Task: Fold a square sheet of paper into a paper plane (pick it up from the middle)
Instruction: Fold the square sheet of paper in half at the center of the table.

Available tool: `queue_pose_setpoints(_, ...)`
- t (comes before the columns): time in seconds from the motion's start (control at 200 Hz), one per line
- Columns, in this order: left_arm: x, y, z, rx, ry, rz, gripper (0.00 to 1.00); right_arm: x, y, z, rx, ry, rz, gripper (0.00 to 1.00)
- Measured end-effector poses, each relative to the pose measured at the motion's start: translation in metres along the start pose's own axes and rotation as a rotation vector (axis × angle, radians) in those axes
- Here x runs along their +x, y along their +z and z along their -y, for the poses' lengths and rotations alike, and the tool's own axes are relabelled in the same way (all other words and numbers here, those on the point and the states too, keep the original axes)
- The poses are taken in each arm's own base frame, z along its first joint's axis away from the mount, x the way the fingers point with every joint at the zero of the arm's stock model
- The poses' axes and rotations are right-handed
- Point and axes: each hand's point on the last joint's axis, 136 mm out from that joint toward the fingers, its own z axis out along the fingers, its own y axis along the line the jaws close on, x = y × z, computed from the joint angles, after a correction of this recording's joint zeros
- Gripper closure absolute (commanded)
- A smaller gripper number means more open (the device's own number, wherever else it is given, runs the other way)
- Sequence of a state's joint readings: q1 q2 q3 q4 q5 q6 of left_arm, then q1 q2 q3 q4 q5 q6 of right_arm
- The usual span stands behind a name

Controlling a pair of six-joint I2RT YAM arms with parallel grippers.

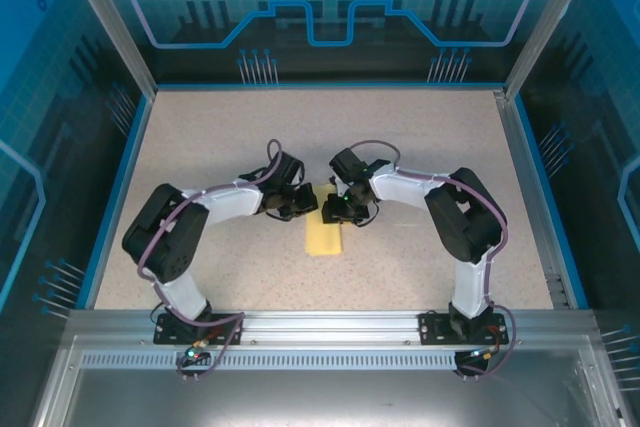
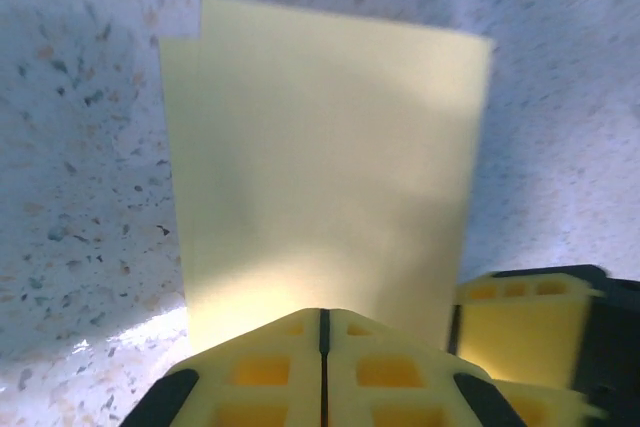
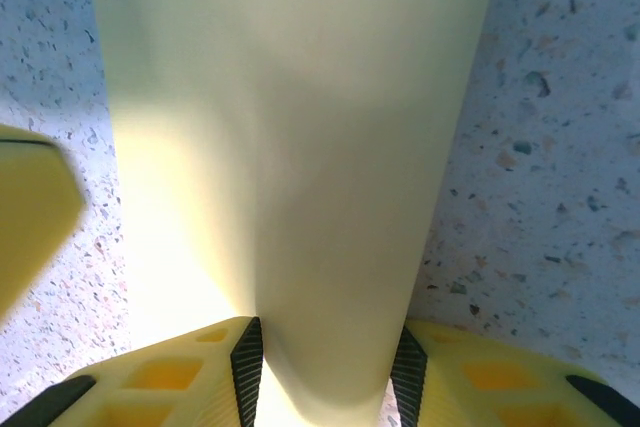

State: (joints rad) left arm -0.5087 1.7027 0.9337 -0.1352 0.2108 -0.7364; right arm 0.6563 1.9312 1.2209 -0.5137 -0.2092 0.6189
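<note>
The square sheet of paper [image 1: 323,237] is pale yellow and folded into a narrow strip on the speckled table, its near end lying flat. Both grippers sit side by side at its far end. My left gripper [image 1: 300,205] is shut, its fingertips [image 2: 300,332] together at the edge of the sheet [image 2: 320,167], whose two layers show offset at the far corner. My right gripper [image 1: 337,209] has its jaws partly closed [image 3: 326,347] on a raised, bowed hump of the sheet [image 3: 300,127] that touches both ribbed pads [image 3: 247,362].
One yellow finger of the right gripper [image 2: 520,332] shows just right of the left fingertips, and a left finger [image 3: 30,207] shows at the left of the right wrist view. Blue walls [image 1: 120,177] ring the table; a metal rail [image 1: 320,325] runs along the near edge.
</note>
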Motion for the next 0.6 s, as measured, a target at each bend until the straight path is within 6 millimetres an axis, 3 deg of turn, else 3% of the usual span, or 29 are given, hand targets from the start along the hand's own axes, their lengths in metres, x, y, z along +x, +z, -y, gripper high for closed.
queue_pose_setpoints(0.245,-0.018,-0.032,0.007,-0.02,-0.004,0.121,0.83,0.001,0.0,0.0,0.004,-0.048,-0.012,0.58)
queue_pose_setpoints(0.6,-0.019,-0.039,-0.029,-0.101,-0.089,0.145,0.77,0.001,0.001,0.001,-0.005,-0.093,-0.036,0.58)
